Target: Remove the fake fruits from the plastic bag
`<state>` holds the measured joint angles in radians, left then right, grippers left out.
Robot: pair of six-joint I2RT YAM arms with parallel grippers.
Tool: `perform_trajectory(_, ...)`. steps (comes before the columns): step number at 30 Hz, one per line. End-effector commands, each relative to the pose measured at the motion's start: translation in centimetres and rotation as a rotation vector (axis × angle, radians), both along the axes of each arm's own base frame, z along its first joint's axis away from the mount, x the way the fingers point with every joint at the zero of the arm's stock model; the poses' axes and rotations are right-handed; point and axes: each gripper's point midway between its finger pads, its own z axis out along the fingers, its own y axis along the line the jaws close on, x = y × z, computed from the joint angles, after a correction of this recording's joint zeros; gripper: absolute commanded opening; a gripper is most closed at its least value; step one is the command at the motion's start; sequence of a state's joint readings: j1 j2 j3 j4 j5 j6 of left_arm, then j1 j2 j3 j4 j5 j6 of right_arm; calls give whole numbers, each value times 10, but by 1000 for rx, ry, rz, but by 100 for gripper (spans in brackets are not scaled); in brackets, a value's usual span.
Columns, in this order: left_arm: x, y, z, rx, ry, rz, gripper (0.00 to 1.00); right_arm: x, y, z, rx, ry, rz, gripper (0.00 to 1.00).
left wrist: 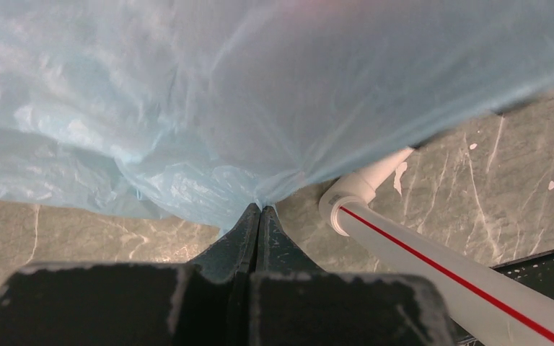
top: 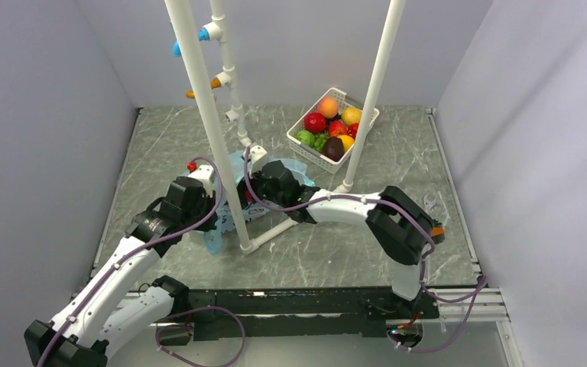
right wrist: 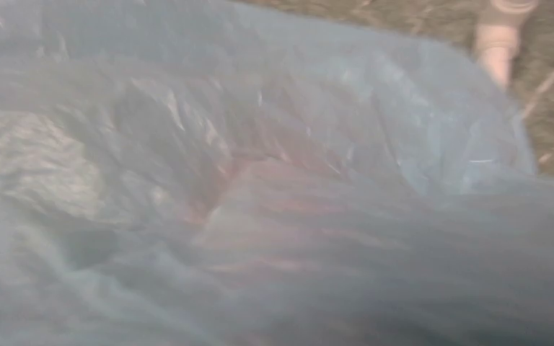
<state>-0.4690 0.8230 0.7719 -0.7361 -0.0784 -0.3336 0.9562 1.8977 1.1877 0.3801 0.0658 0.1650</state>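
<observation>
pinching a gathered tuck of the plastic bag (left wrist: 187, 94) with the left claw (left wrist: 260, 210), as seen from the left wrist: fingers (left wrist: 239, 238) pressed flat together, thin blue film trapped right at the tips. draped wide across the upper part of that view, hanging above the tabletop (left wrist: 519, 166) at the pinch. just right of the tips, a white pipe (left wrist: 418, 256) with a red line along it, standing up from the tabletop.

from above: crumpled on the tabletop around the foot of the pipe frame, between the two wrists, blue showing at the far side and again beside the left arm. reaching into the bag from the right, the right claw (top: 264, 191), tips buried in film; cannot tell whether parted or closed, nor whether holding anything. beyond the bag to the right, well apart, a white basket (top: 308, 155) with mixed fruit.

from the right wrist: blurred blue film filling nearly everything, close against the lens, the claw's own fingers hidden. behind the film a reddish blur, the fake fruits (right wrist: 281, 209) inside the bag, number impossible to tell.
</observation>
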Motion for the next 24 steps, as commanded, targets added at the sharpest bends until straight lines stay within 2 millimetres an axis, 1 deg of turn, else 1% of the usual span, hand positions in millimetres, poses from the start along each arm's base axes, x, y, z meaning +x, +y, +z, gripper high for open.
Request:
perform_trajectory(1, 10, 0, 12, -2, -75, -7, 0, -38, 4, 30, 125, 126, 129, 8)
perform_trajectory(5, 9, 3, 22, -15, -122, 6, 0, -57, 2, 35, 143, 231, 210, 5)
perform_trajectory(8, 7, 5, 29, -28, -153, 13, 0, -71, -6, 32, 131, 305, 254, 3)
perform_trajectory(12, 5, 9, 35, -40, -184, 32, 0, -73, -25, 25, 100, 430, 266, 0)
perform_trajectory(14, 5, 11, 36, -41, -192, 44, 0, -74, -37, 24, 109, 485, 273, 0)
perform_trajectory(15, 5, 11, 37, -41, -194, 46, 0, -78, -42, 25, 122, 510, 296, 0)
perform_trajectory(17, 5, 10, 36, -43, -190, 43, 0, -89, -50, 31, 156, 541, 370, 0)
perform_trajectory(21, 6, 4, 31, -42, -167, 11, 0, -119, -60, 56, 208, 519, 507, 0)
perform_trajectory(24, 8, -1, 29, -40, -150, -20, 0, -131, -66, 77, 234, 484, 563, 0)
